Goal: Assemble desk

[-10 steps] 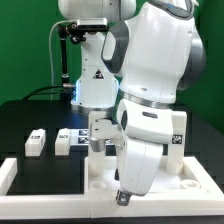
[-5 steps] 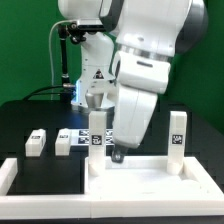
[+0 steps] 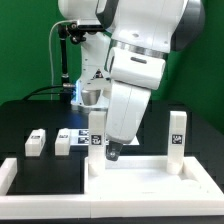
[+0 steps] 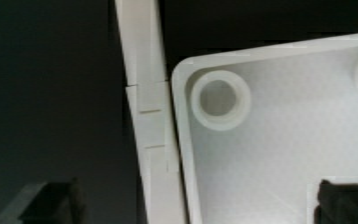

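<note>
— Lifted almost straight up above the near edge, the pincer (image 3: pixel 112 153) now hangs over the left part of the desk tray (image 3: pixel 150 178), near an upright leg (image 3: pixel 97 130).
— Holding anything?
— No. The wrist view shows its fingers spread, nothing between them, above an unfilled round socket (image 4: pixel 220 100).
— Other legs?
— Second upright leg (image 3: pixel 177 133) stands at the exterior view's right. Two loose legs (image 3: pixel 36 142) lie on the black tabletop (image 3: pixel 30 120), left. Probably one of those is fetched next.
</note>
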Controlling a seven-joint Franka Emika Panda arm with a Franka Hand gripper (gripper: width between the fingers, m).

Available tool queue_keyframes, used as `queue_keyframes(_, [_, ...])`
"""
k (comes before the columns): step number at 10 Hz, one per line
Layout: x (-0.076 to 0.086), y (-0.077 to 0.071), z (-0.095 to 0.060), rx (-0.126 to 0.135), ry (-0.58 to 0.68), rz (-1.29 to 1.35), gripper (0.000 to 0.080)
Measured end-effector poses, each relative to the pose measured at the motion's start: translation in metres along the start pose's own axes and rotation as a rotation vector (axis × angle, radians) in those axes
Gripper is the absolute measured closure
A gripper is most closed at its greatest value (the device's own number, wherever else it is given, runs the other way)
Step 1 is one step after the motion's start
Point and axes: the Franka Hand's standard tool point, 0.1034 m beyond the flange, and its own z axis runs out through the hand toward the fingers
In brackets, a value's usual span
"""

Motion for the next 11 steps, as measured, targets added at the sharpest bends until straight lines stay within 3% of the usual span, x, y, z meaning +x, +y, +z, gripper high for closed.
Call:
queue_keyframes(1, [-0.016, -0.002, -0.006, 0.023, -0.006, 0.016, 0.0151])
queue_keyframes(2, [-0.045, -0.010, -0.013, 0.069, -0.019, 0.046, 0.0151])
queue_keyframes(4, [-0.088, -0.019, -0.020, 0.084, -0.031, 0.161, 0.0151])
queue_keyframes(5, [-0.099, -0.025, -0.017, 0.094, -0.040, 0.212, 0.0151])
queue_keyframes(9, [-0.099, -0.030, -0.010, 0.104, -0.045, 0.593, 0.0151])
queue_keyframes(10, [-0.112, -0.039, -0.001, 0.145, -0.014, 0.749, 0.0151])
queue_keyframes(11, [-0.135, -0.045, 0.004, 0.167, -0.015, 0.783, 0.0151])
